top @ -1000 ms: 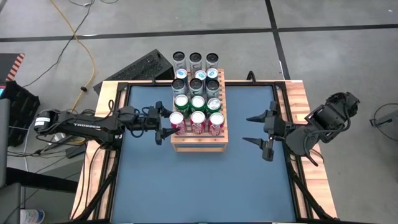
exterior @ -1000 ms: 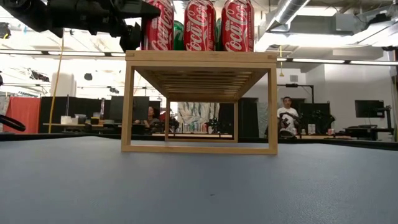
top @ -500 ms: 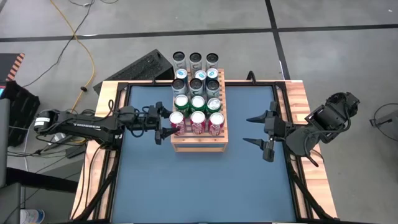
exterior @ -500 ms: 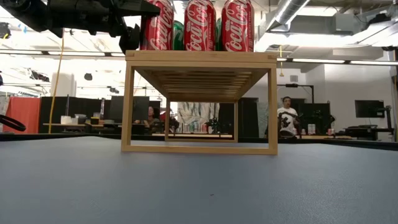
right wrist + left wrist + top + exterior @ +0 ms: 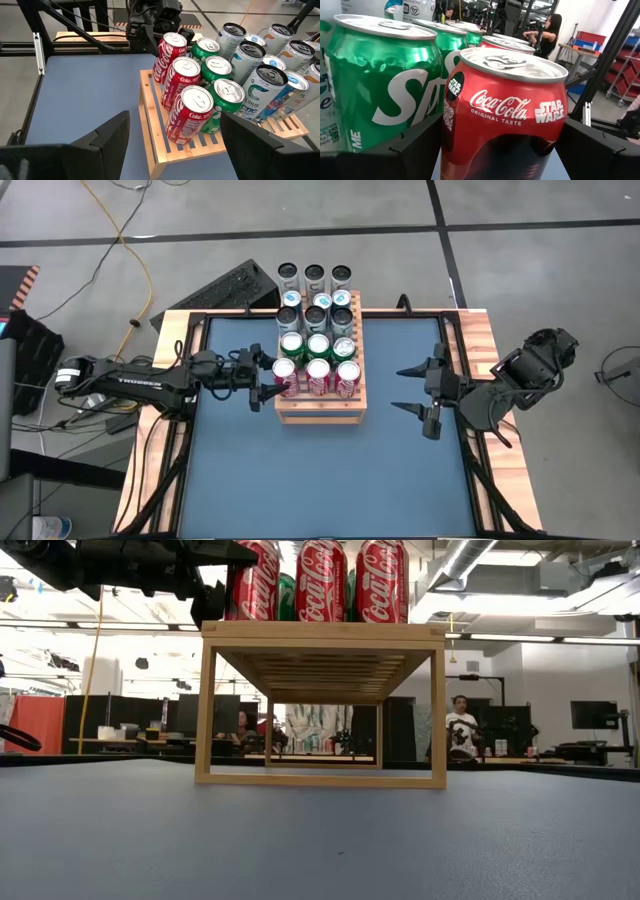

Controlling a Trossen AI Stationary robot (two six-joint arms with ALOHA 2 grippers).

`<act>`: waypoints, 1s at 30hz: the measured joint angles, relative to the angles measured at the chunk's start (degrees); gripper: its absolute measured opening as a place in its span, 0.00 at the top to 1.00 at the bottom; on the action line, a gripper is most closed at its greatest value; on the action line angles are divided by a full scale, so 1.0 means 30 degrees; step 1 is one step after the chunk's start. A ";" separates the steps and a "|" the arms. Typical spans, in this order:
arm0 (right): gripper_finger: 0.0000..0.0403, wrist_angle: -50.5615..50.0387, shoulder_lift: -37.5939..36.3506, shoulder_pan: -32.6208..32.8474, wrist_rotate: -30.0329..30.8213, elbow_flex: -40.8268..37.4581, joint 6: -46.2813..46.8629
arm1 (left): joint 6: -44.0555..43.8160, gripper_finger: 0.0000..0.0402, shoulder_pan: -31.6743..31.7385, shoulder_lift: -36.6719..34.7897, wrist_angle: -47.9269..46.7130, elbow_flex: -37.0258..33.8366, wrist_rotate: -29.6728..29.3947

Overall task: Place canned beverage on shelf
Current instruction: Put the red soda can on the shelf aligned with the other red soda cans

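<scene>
The wooden slatted shelf stands mid-table with several cans upright on its top. Three red Coca-Cola cans make up its near row, green Sprite cans stand behind them, and pale and dark cans stand farther back. My left gripper comes in level from the table's left. It is open, with its fingers on either side of the leftmost red can, which stands on its base on the shelf's near left corner. My right gripper hangs open over the table's right side with nothing between its fingers. My left gripper's fingers lie level beside the lower half of the leftmost red can, one on each side of it. They come from the table's left. Whether either finger touches the can's wall, I cannot tell. The can stands upright on the shelf.
Bare blue table top lies between the shelf and the near edge. The wooden table frame and black rails border the mat. A black wedge-shaped box lies on the floor beyond the far left corner. People sit far back in the room.
My left gripper has stayed still beside the leftmost red can. The can and the rest of the shelf have kept still.
</scene>
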 joint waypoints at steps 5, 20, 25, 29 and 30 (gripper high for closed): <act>0.27 0.0000 0.0000 0.0000 0.0000 0.0000 0.0000 | -0.0217 0.18 -0.0007 -0.0007 -0.0213 0.0000 -0.0025; 0.27 0.0000 0.0000 0.0000 -0.0321 0.0000 0.0001 | 0.0622 0.17 -0.0044 0.0007 -0.3271 0.1577 0.0747; 0.27 0.0005 0.0000 0.0000 -0.0328 0.0000 0.0007 | 0.0878 0.17 -0.0036 0.0007 -0.3698 0.1814 0.0510; 0.27 0.0000 0.0000 0.0000 -0.0364 0.0000 0.0007 | 0.0890 0.17 -0.0036 -0.0129 -0.3742 0.1814 0.0257; 0.27 0.0005 0.0000 0.0000 -0.0372 0.0000 0.0007 | 0.0895 0.17 -0.0036 -0.0138 -0.3746 0.1807 0.0176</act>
